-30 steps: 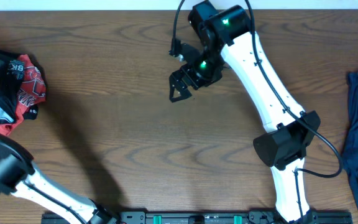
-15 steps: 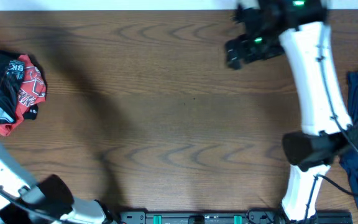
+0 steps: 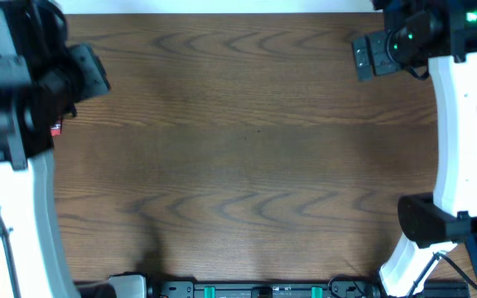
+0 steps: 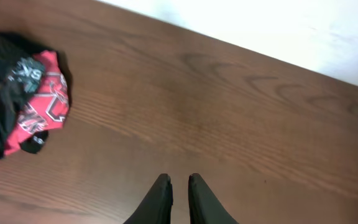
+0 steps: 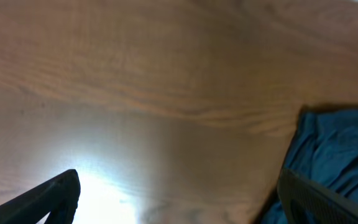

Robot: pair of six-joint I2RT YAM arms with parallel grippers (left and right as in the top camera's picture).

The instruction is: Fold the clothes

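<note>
1. On the left wrist camera, the clothes (image 4: 23,106) sit in a bunched heap at the left end of the table (image 4: 229,112). The heap is black and red with white lettering.
2. The left gripper (image 4: 179,186) hangs over bare wood, well apart from that heap and off to its right.
3. Its fingers (image 4: 161,196) are almost together. Only a thin slit shows between them, and they hold nothing.
4. Up on the overhead view, the left arm (image 3: 15,91) fills the upper left corner and covers the heap. Just a speck of red shows at the arm's edge.
5. The right arm (image 3: 462,149) runs up the right side, and its dark head sits over the table's top right corner with green lights glowing.
6. On the right wrist camera, the right gripper (image 5: 179,183) is spread wide. Its fingers (image 5: 48,199) sit out at the two lower corners of the view, with only tabletop between them.
7. A crumpled blue cloth (image 5: 337,146) lies on the wood close by the right-hand finger. The two do not touch.
8. The overhead view shows a strip of that blue cloth at the lower right corner, behind the right arm's base.
</note>
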